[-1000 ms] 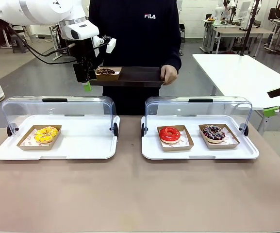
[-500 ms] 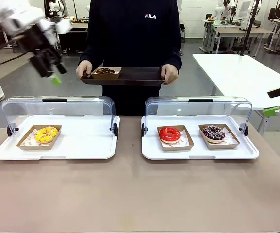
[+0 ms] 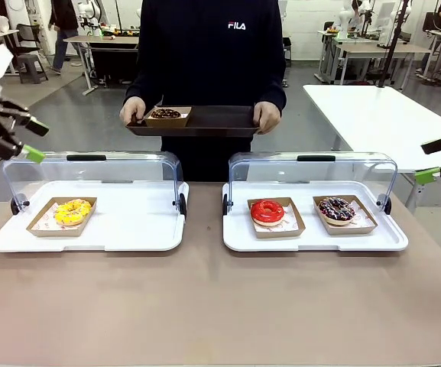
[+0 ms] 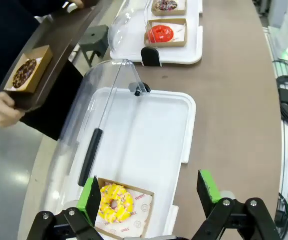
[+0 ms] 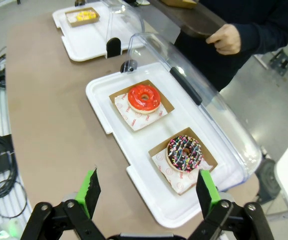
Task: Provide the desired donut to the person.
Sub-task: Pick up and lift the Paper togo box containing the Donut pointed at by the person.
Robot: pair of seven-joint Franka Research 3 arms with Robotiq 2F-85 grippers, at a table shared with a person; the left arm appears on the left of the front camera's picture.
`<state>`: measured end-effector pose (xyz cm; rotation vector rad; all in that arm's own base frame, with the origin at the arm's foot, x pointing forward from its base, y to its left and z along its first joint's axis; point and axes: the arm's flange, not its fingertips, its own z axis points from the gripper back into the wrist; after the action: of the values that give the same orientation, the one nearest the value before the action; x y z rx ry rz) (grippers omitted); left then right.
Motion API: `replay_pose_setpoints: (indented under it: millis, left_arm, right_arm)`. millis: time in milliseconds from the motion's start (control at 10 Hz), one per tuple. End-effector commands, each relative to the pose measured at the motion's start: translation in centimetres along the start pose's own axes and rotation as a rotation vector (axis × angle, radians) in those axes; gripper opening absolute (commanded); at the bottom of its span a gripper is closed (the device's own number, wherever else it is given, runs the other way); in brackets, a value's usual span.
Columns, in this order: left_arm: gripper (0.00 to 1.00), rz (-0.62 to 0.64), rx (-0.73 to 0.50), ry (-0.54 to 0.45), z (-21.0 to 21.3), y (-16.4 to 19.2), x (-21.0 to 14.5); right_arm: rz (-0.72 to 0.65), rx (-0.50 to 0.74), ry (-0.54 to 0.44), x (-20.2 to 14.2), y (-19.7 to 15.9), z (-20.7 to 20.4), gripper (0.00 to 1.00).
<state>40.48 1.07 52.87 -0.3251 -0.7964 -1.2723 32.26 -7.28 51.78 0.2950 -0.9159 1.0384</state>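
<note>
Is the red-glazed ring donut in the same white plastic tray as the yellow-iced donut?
No, the red-glazed donut lies in the right tray, the yellow-iced donut in the left tray.

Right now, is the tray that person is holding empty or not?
Not empty: the tray carries one chocolate donut in a brown box by one hand; the rest is bare.

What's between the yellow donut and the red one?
Front view: bare left tray floor, a strip of table flanked by the lids' black hinges, then the right tray's rim.
</note>
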Motion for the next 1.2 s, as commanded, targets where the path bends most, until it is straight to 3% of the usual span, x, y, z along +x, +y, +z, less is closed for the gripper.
replay_pose_setpoints:
  millis: [0,200,500,700,1100]
  left_arm:
    - [1.00,0.014,0.095,-0.001,-0.1,-2.7,-2.3]
    - [1.00,0.085,0.117,-0.056,1.4,-4.2,-5.3]
    - [1.00,0.132,0.153,-0.062,2.0,-4.4,-7.4]
    - [1.00,0.096,0.201,-0.149,2.9,-4.9,-7.6]
    - [1.00,0.094,0.204,-0.128,3.6,-4.5,-7.2]
  right_arm:
    - [-0.002,0.008,-0.024,0.0,-0.2,-0.2,1.00]
    - [-0.002,0.008,-0.024,0.0,-0.2,-0.2,1.00]
    - [-0.002,0.008,-0.024,0.0,-0.2,-0.2,1.00]
    - [-0.002,0.008,-0.024,0.0,-0.2,-0.2,1.00]
    - [-0.002,0.008,-0.024,0.0,-0.2,-0.2,1.00]
